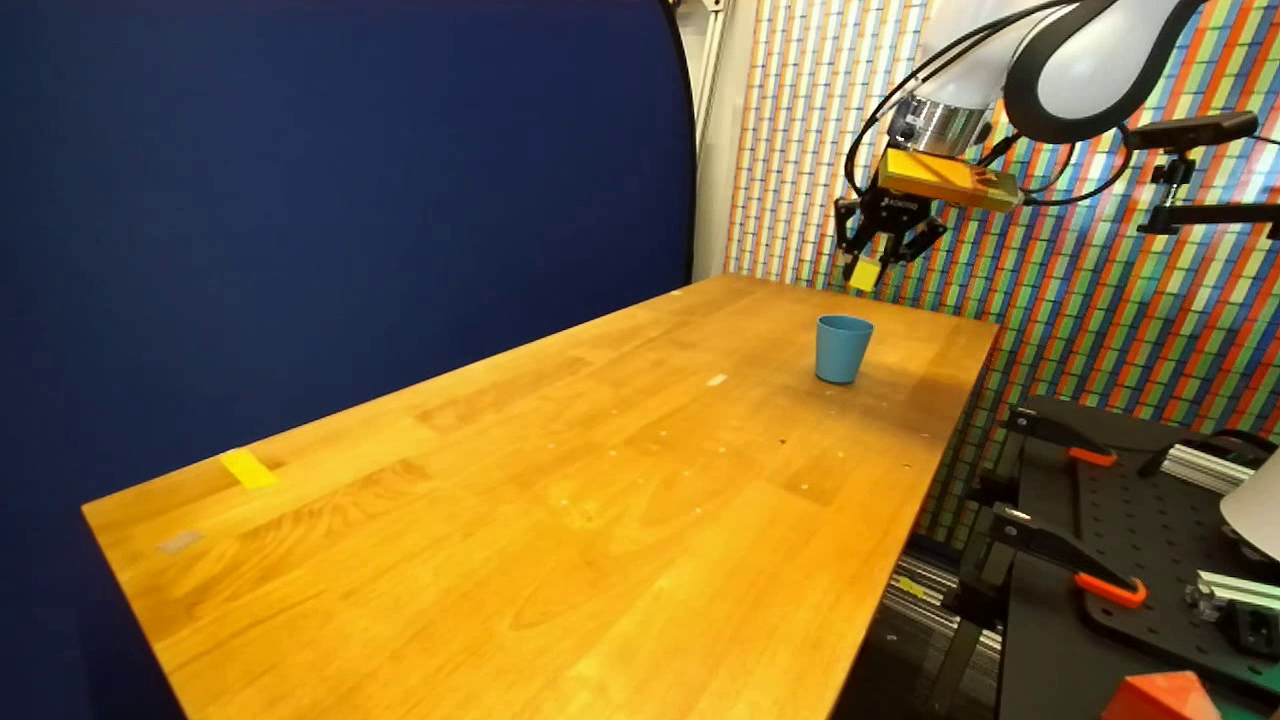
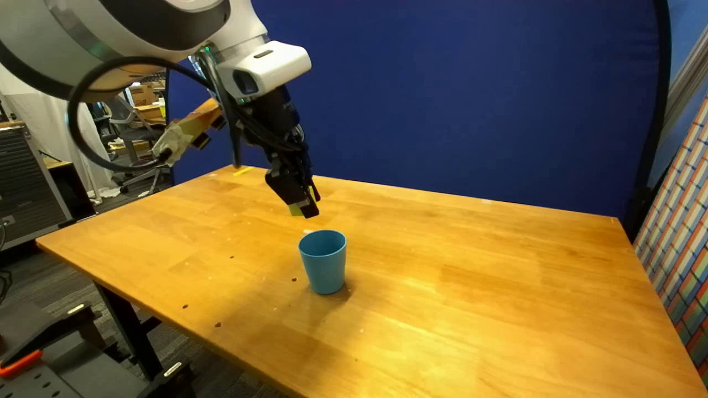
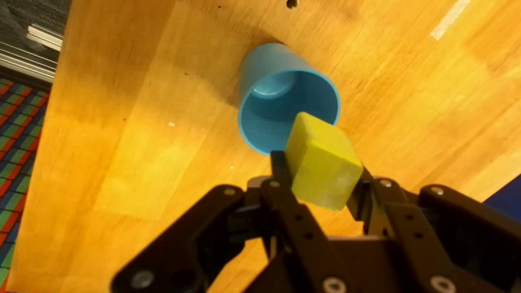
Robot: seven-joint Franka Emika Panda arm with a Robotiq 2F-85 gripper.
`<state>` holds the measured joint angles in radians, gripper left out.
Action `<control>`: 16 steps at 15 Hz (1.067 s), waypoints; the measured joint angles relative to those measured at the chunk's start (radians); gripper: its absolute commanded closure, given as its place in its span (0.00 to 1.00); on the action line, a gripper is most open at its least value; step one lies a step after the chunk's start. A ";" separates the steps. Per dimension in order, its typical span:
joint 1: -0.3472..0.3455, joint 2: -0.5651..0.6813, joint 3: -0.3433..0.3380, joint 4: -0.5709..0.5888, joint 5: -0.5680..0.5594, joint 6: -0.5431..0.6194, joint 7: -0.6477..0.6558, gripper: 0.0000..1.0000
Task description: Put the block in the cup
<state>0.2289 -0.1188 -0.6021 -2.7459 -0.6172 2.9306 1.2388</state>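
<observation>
Our claw (image 3: pixel 320 179) is closed on the yellow block (image 3: pixel 327 167), pinching it from two opposite sides, and we have the block up in the air. We expect it to be light and stiff, unlikely to dent or break. Its flat faces look smooth, perhaps slippery, so two opposite faces, gripped near the middle, seem the right hold. Looking outward in the wrist view, we find the blue cup (image 3: pixel 285 101) at eleven o'clock from the block, partly hidden behind it. In an exterior view the cup stands upright on the counter (image 2: pixel 498 287), between five and six o'clock from the claw. It looks like thin plastic, light enough to tip if we bump its rim.
</observation>
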 measured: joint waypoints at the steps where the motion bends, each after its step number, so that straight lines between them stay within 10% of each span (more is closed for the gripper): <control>1: -0.001 0.013 -0.003 0.000 0.000 0.009 0.002 0.77; 2: -0.003 0.025 -0.005 0.000 0.000 0.021 0.004 0.39; 8: -0.004 0.073 -0.005 0.001 -0.007 0.083 0.014 0.02; 16: 0.026 -0.100 0.033 0.005 -0.239 -0.010 -0.008 0.00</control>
<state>0.2548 -0.2183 -0.5687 -2.7406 -0.8565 2.9208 1.2307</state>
